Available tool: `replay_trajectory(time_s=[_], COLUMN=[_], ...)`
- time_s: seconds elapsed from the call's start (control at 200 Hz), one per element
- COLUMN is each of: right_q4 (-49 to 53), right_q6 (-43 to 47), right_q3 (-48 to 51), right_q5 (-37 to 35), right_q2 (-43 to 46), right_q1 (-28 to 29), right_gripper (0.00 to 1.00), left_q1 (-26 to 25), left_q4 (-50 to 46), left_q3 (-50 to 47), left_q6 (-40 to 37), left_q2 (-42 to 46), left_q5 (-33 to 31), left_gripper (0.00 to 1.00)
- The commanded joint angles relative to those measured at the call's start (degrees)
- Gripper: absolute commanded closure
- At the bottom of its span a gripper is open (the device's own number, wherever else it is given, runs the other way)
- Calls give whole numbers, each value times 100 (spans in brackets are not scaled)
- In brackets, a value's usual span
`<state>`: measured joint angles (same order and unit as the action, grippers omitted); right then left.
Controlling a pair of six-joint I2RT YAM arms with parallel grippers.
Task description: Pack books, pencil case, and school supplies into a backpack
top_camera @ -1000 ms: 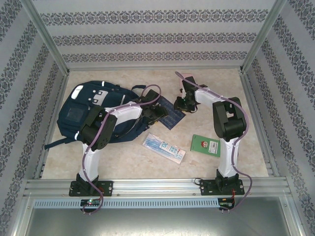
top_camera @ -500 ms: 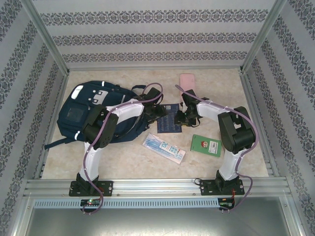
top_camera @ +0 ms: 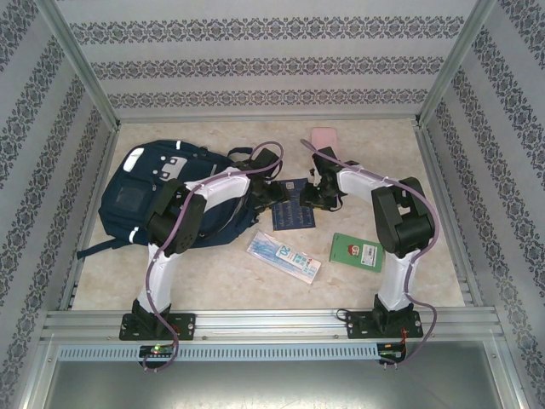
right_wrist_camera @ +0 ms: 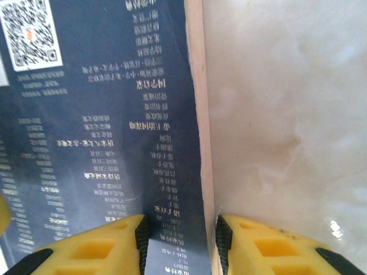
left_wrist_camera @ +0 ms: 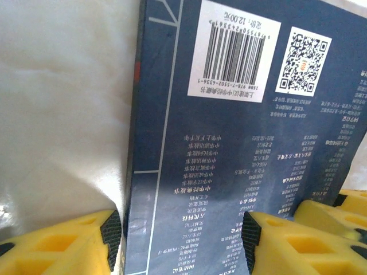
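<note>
A dark blue book (top_camera: 294, 206) lies flat on the table right of the navy striped backpack (top_camera: 140, 194), back cover up with barcode and QR code (left_wrist_camera: 229, 143) (right_wrist_camera: 103, 143). My left gripper (top_camera: 274, 192) (left_wrist_camera: 180, 243) stands open over the book's left spine edge, one pad on the table side and one over the cover. My right gripper (top_camera: 317, 196) (right_wrist_camera: 180, 243) is open, more narrowly, astride the book's right edge. The pink pencil case (top_camera: 323, 136) lies behind, near the back wall. The pale blue-and-white packet (top_camera: 283, 256) and the small green book (top_camera: 356, 251) lie nearer the front.
The table is a pale marbled surface (top_camera: 255, 281) fenced by metal rails and patterned walls. A backpack strap (top_camera: 98, 249) trails toward the front left.
The dark blue book has turned from a slant to lying square. My right gripper moved from near the pink case to the book's right edge, uncovering more of the case. The left gripper shifted slightly.
</note>
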<state>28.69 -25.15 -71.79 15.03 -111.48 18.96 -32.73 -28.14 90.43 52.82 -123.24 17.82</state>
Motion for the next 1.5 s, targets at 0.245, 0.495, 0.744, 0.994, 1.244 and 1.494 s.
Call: replay_trajectory(time_s=[0.245,0.495,0.744,0.994,1.244,1.494], right_q4=[-291,-419,-425,-447,-435,-945], right_q6=[-294,-448,-473,-488,-515,-882], right_q3=[239,366,402,429,455,770], right_q5=[620,721,712,684,651,1148], right_q2=[-113,72,127,144,209,748], right_q1=[52,-40,-110,-154,-175,-541], right_gripper=[62,62,62,61,60,46], left_q1=[27,46,82,89,108,296], left_q4=[2801,4586,4763,2477,1364,1411], left_q3=[-474,-893,-1079,-501,-287,-211], left_q6=[733,1471,1430,-104,-918,-901], left_q2=[-8,116,99,37,66,388], left_q5=[2127,2760,2929,2822,2446,2521], left_gripper=[41,42,44,44,61,99])
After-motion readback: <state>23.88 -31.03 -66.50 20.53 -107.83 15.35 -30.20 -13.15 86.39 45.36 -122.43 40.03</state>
